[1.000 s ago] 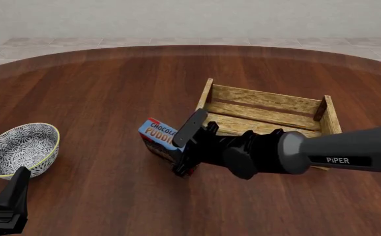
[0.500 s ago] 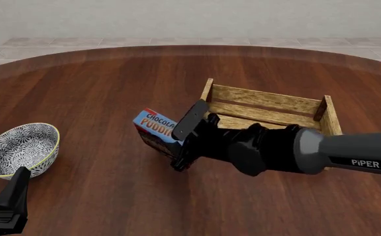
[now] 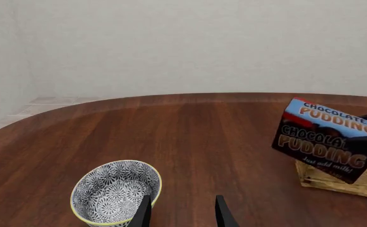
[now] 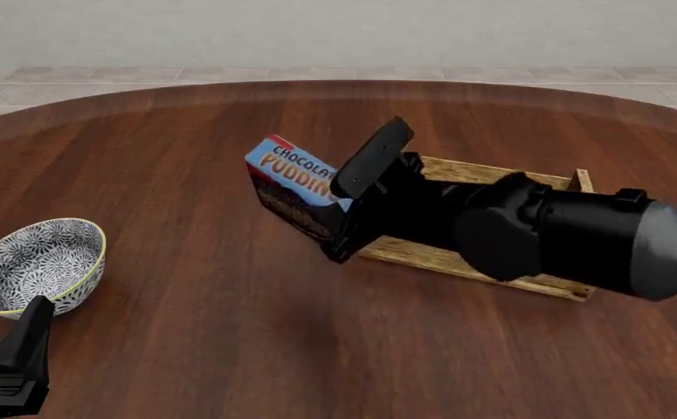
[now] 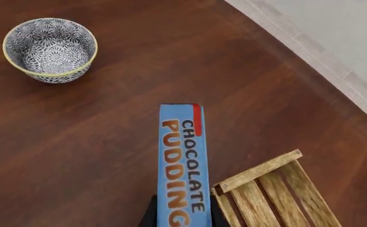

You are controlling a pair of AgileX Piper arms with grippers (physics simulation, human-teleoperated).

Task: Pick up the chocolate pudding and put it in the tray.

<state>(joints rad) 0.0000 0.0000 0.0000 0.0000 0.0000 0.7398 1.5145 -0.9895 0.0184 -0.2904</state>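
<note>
Pudding lifted, beside the tray

Your right gripper (image 4: 341, 214) pinched the chocolate pudding (image 4: 295, 185) clear of the table (image 4: 198, 157), tilted, just beside the tray (image 4: 478, 262); your left gripper (image 3: 181, 213) sat spread near the bowl (image 4: 37, 264).

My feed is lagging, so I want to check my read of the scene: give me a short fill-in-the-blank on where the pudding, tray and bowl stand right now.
1. The chocolate pudding is held by the ____ gripper, clear of the table.
2. The tray is made of light ____ slats.
3. The carton has not yet been set inside the ____.
4. The patterned bowl sits near the idle ____ gripper.

Missing words: right; wooden; tray; left
</note>
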